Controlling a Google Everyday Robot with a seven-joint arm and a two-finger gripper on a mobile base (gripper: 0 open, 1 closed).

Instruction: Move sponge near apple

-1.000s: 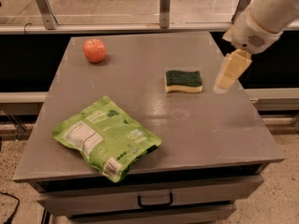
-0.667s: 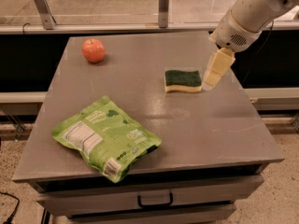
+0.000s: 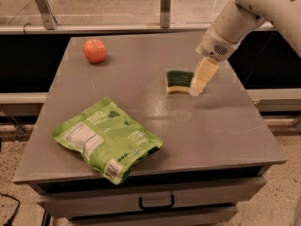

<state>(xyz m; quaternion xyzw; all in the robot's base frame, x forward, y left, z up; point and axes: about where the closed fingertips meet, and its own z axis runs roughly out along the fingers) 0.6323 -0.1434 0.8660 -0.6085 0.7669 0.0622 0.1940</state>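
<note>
The sponge (image 3: pixel 178 81), dark green on top with pale yellow foam below, lies flat on the grey table (image 3: pixel 155 126), right of centre. The red-orange apple (image 3: pixel 94 50) stands at the table's far left corner area, well apart from the sponge. My gripper (image 3: pixel 198 84) comes down from the white arm at the upper right; its cream-coloured fingers (image 3: pixel 202 75) hover above the sponge's right end, covering that edge.
A large green snack bag (image 3: pixel 106 139) lies on the near left part of the table. A metal rail with two posts runs behind the table's far edge. A drawer with a handle (image 3: pixel 156 202) sits under the front edge.
The gripper has moved left and down, from beside the table's right edge to above the sponge's right end. The sponge, apple and bag have not moved.
</note>
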